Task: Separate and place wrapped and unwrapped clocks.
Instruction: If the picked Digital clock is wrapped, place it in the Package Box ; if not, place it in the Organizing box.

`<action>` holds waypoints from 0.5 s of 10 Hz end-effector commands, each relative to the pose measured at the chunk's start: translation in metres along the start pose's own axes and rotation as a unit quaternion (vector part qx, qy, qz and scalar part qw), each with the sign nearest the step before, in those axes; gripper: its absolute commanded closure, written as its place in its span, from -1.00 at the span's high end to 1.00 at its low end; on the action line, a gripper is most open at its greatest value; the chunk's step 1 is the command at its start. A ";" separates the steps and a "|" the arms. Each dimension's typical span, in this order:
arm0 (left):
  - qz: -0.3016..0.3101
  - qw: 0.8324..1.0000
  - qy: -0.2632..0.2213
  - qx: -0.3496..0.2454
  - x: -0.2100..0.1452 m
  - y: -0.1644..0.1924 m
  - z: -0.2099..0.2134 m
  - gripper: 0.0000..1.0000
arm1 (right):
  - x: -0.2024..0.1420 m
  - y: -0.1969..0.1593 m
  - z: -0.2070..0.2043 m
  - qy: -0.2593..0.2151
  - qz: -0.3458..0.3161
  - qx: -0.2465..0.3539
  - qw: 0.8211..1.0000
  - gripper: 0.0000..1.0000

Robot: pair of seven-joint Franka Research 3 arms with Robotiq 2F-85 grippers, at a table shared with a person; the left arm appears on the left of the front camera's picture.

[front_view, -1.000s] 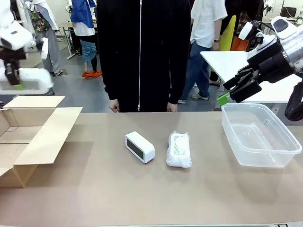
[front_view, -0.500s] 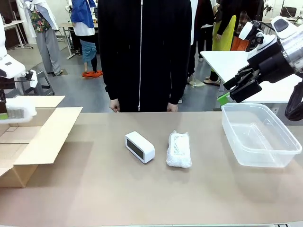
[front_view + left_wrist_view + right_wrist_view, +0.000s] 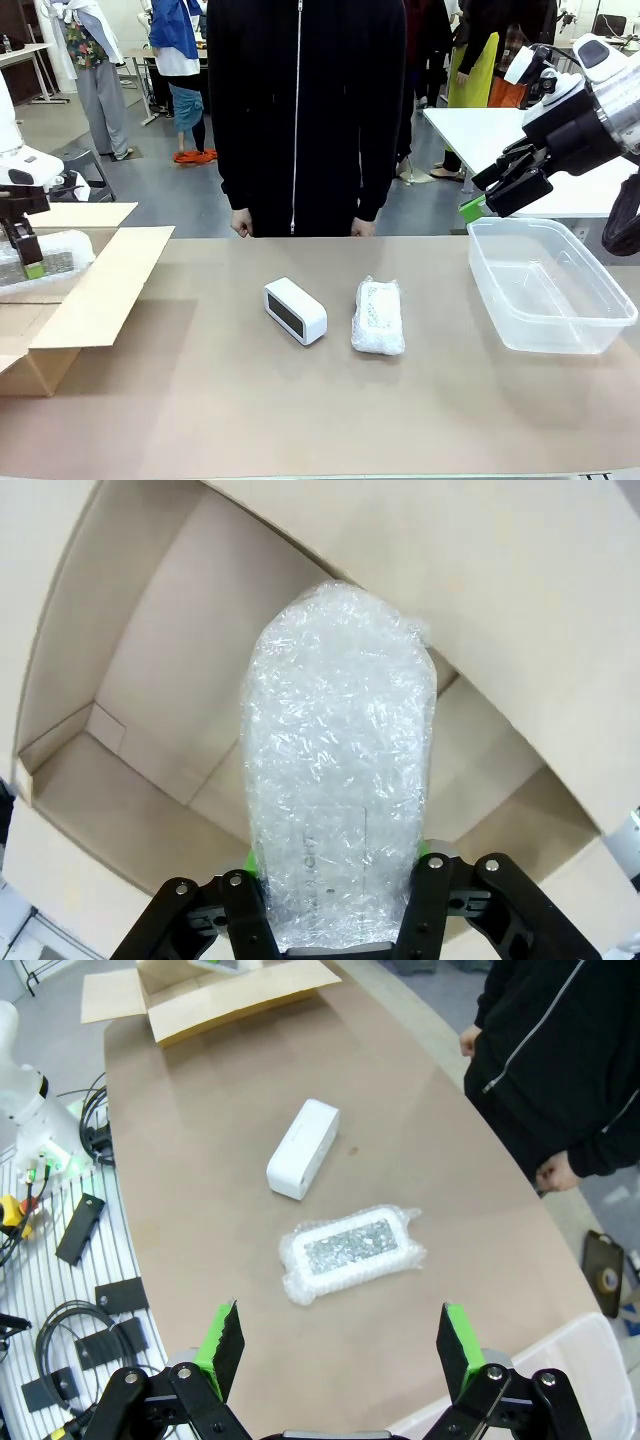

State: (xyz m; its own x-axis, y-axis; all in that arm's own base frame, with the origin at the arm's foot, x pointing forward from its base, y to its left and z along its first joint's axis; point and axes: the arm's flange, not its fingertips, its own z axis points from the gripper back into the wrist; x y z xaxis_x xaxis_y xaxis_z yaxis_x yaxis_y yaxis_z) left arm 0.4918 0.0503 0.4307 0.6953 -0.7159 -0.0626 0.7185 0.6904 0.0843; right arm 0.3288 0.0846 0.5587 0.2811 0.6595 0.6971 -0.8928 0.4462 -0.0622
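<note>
My left gripper (image 3: 27, 256) is shut on a bubble-wrapped clock (image 3: 58, 254) and holds it low over the open cardboard box (image 3: 90, 290) at the table's left end. In the left wrist view the wrapped clock (image 3: 340, 780) sticks out from between the fingers of the left gripper (image 3: 335, 905), with the box's inside (image 3: 150, 710) below it. An unwrapped white clock (image 3: 295, 310) with a dark face lies mid-table, and a second wrapped clock (image 3: 378, 316) lies just to its right. My right gripper (image 3: 502, 188) hangs open above the table's right end, its green-padded right gripper (image 3: 340, 1350) jaws wide apart.
A clear plastic bin (image 3: 545, 290) stands on the table at the right, under the right gripper. A person in black (image 3: 300, 110) stands at the far edge with hands down by the table. The box's flaps (image 3: 105, 285) spread out above the table.
The left gripper has come down with the wrapped clock, from well above the box to just over its opening. The right arm and the two clocks on the table have not moved.
</note>
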 end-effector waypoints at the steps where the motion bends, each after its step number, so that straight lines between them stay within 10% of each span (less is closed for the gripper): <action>1: 0.025 1.000 -0.005 0.001 0.006 0.010 0.000 0.07 | -0.001 0.000 -0.003 -0.008 0.000 0.010 1.000 1.00; 5: 0.037 0.999 0.006 -0.006 0.000 0.016 -0.007 0.07 | -0.001 0.000 -0.003 -0.008 0.000 0.010 1.000 1.00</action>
State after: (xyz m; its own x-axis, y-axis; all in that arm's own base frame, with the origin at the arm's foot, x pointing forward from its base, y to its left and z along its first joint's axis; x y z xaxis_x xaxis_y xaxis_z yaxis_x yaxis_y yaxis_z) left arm 0.5010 0.0583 0.4238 0.7227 -0.6880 -0.0664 0.6912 0.7182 0.0808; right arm 0.3288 0.0846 0.5587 0.2811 0.6596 0.6970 -0.8928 0.4461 -0.0621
